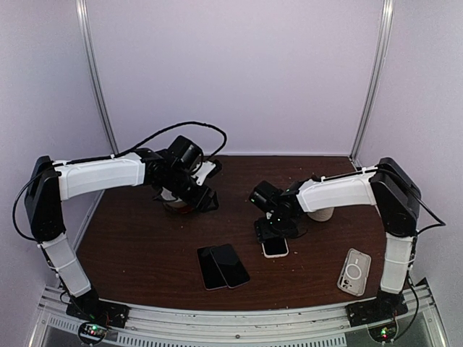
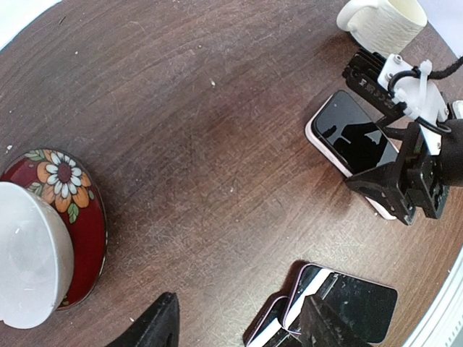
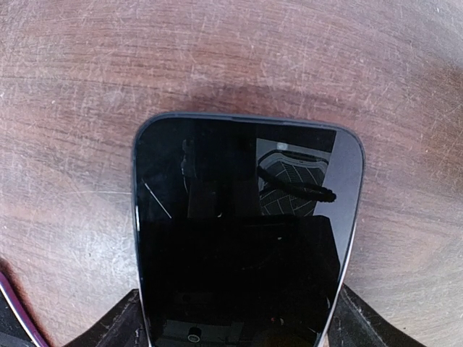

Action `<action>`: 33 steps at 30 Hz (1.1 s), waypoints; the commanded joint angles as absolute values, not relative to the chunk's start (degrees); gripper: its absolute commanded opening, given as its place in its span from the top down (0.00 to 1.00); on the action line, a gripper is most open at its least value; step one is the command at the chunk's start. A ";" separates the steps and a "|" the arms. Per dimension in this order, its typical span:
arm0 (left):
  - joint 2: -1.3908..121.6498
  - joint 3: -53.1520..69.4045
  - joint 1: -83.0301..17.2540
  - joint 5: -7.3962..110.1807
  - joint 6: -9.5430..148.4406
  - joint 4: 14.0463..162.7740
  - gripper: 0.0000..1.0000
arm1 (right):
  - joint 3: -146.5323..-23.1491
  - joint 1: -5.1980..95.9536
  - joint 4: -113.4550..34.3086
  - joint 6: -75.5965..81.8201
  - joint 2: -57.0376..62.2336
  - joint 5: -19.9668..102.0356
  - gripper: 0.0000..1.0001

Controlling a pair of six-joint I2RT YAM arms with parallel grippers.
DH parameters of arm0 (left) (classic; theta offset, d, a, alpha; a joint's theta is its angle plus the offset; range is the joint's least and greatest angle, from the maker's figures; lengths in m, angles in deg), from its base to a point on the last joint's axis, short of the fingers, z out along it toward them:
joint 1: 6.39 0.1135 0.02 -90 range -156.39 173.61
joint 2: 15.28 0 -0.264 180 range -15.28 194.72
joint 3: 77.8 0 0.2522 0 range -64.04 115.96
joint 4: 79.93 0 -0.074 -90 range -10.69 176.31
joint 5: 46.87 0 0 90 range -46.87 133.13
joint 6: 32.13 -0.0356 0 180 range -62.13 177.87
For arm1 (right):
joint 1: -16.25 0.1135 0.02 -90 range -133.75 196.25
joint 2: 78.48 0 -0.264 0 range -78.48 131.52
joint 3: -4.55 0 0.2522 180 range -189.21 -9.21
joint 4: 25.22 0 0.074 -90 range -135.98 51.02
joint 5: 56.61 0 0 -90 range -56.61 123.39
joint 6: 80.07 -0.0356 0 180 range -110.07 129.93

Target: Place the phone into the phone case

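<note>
The phone lies flat, glossy black screen up, corners rounded.

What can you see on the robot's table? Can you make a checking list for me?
Surface: brown wooden table, scratched, with a few pale specks.
Job's things: phone lying screen up under the right gripper; clear phone case near the right arm's base, looks empty.
Clutter: two more phones, overlapping; white mug; red flowered dish with a white bowl covering part of it.
Grippers: left gripper open, holding nothing; right gripper has a finger on each side of the phone, grip unclear.
Cables: black cable looping above the left arm.
Surroundings: pale walls, metal poles.
</note>
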State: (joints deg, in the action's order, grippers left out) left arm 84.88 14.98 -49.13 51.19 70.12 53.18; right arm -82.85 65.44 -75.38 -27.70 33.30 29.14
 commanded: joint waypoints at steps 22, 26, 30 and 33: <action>64.98 -6.48 -52.77 72.36 89.95 109.34 0.17 | -69.33 79.54 -35.90 1.27 1.15 9.14 0.61; 67.29 -3.41 -53.58 68.31 91.07 106.01 0.25 | -70.42 81.67 -33.87 5.05 0.30 7.20 0.62; 69.95 -2.74 -53.78 67.98 93.30 110.93 0.38 | -71.51 82.27 -33.76 5.83 -0.16 6.17 0.62; 71.24 -1.51 -54.75 69.26 93.23 111.75 0.41 | -71.65 82.36 -33.82 6.23 -0.41 5.55 0.62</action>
State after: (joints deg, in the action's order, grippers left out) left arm 69.50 -4.12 -53.76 69.06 91.56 106.36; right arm -69.02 81.83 -38.73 4.08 2.09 8.71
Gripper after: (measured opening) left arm 0.601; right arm 0.795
